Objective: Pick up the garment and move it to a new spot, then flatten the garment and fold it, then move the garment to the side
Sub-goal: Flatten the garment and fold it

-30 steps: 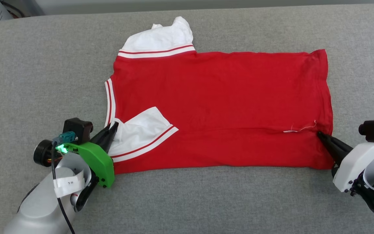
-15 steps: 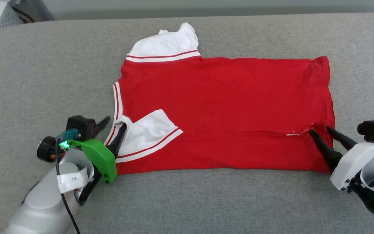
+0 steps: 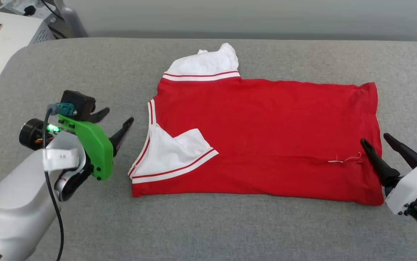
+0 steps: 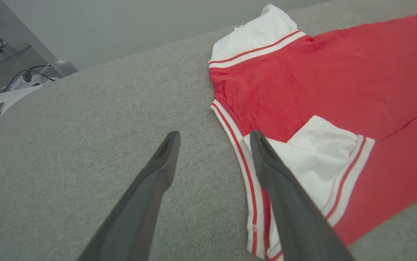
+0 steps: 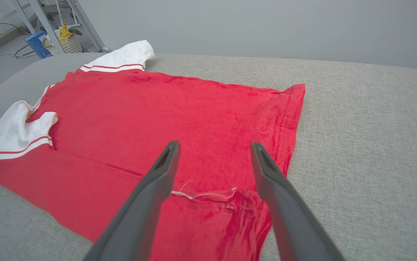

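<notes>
Left gripper (image 3: pixel 119 115): fingers spread, empty, just short of the striped collar of the red soft-fabric T-shirt with white sleeves (image 3: pixel 266 137). Forearm angles in from lower left. Right gripper (image 3: pixel 374 138): spread, empty, at the hem corner. T-shirt lies flat, near sleeve folded inward, on grey fabric-covered tabletop (image 3: pixel 230 232). Pale wall (image 3: pixel 230 18) behind.

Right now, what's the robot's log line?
garment: flat on grey surface | left gripper: open, beside collar | right gripper: open, at hem
</notes>
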Controlling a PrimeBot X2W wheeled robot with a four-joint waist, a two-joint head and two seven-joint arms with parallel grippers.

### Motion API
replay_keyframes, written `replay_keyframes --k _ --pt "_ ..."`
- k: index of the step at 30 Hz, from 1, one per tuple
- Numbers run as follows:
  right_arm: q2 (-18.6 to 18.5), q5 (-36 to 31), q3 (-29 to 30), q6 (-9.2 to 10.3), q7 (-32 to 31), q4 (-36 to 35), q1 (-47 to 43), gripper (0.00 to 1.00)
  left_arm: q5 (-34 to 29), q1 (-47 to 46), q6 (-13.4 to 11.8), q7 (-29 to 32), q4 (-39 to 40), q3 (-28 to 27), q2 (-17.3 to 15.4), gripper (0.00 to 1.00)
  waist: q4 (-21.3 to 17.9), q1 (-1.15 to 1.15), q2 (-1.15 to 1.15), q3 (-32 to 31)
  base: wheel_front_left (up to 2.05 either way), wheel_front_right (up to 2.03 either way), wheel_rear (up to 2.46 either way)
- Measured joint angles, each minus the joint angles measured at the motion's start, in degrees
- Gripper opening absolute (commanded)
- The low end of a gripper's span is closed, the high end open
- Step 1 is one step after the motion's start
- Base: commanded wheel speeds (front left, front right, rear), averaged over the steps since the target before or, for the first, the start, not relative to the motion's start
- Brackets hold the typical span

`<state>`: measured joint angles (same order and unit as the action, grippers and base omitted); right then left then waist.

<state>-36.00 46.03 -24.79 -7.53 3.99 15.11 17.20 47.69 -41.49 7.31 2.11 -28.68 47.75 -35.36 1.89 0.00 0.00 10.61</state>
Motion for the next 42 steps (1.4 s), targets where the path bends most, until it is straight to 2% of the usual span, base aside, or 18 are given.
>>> replay_keyframes --k 6,11,19,25,33,34,39,42 --pt "1.7 -2.5 3.3 0.0 -2.9 -2.6 -2.4 1.0 9.2 -1.3 0.0 19.2 3.3 3.6 -1.4 1.0 0.8 0.0 0.0 -1.0 0.0 0.0 0.0" --pt "3.1 -3.6 5.3 0.0 -4.9 -4.5 -3.2 1.0 12.9 -1.8 0.0 27.3 3.3 5.2 -2.0 1.0 0.6 0.0 0.0 -0.9 0.0 0.0 0.0" --pt "4.5 -4.6 7.1 0.0 -6.8 -5.8 -3.7 1.0 15.0 -1.7 0.0 32.0 0.1 7.3 -0.6 1.0 -0.2 0.0 0.0 0.1 0.0 0.0 0.0" --pt "5.2 -5.0 7.2 0.0 -7.4 -5.9 -3.9 1.0 15.4 -0.8 0.0 32.0 -3.8 8.2 1.8 1.0 -0.9 0.0 0.0 1.2 0.0 0.0 0.0" --pt "5.9 -5.0 7.2 0.0 -7.8 -5.6 -3.5 1.0 15.2 -1.0 0.0 30.4 -7.1 9.2 2.7 1.0 -1.6 0.0 0.0 2.3 0.0 0.0 0.0" --pt "5.5 -5.1 7.4 0.0 -7.8 -5.7 -2.7 1.0 15.2 -1.0 0.0 29.0 -6.2 9.9 2.4 0.0 -1.7 0.0 0.0 2.3 0.0 0.0 0.0" --pt "3.7 -5.5 7.3 0.0 -9.6 -6.8 -0.8 1.0 14.9 -1.1 0.1 26.6 -4.4 11.4 1.9 0.0 -1.4 0.0 0.0 1.9 0.0 0.0 0.0" --pt "1.3 -5.6 6.8 0.0 -12.8 -8.2 1.4 1.0 14.6 -1.1 0.1 25.2 -2.9 12.1 1.0 0.0 -1.4 0.0 0.0 1.6 0.0 0.0 0.0"
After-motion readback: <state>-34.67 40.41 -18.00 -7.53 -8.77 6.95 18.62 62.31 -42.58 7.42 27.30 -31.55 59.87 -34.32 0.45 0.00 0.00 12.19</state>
